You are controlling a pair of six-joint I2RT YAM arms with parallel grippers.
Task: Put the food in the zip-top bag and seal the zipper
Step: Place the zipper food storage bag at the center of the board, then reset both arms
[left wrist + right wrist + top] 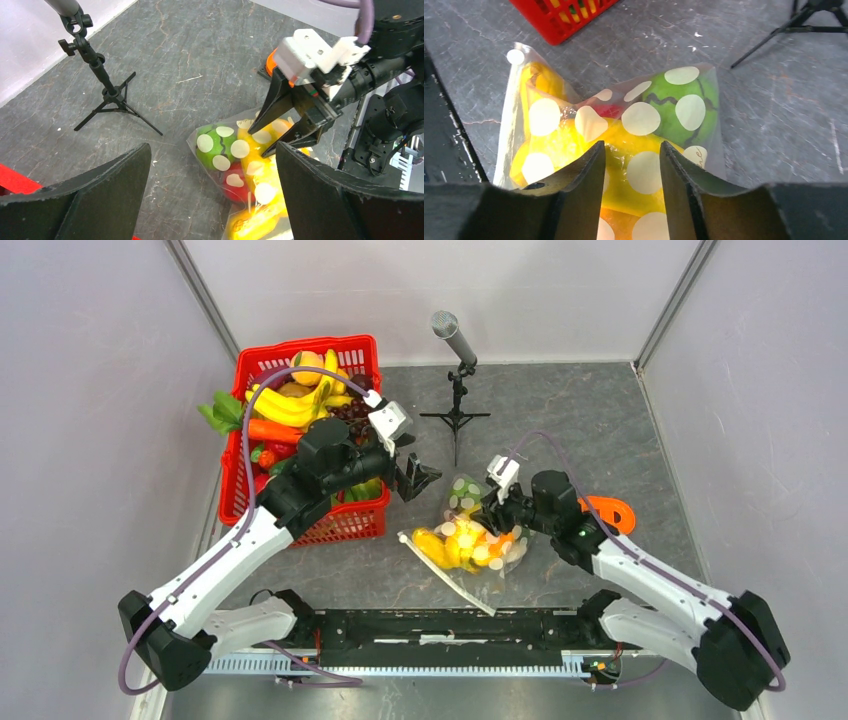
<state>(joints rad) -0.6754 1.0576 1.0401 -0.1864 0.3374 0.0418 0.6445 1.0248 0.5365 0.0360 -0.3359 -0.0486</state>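
L fingers [100, 190] wide apart, empty, nr basket [300, 345]; R fingers [584, 185] part-open, tips at filled bag [470, 540], mid-counter [560, 420].

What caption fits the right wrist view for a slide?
Open right claw over the dotted zip-top bag of toy food; red basket behind.

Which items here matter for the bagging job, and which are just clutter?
Job: zip-top bag; food already inside it; more food waiting in the red basket.

Lying about: the basket itself; microphone on its tripod; orange ring.
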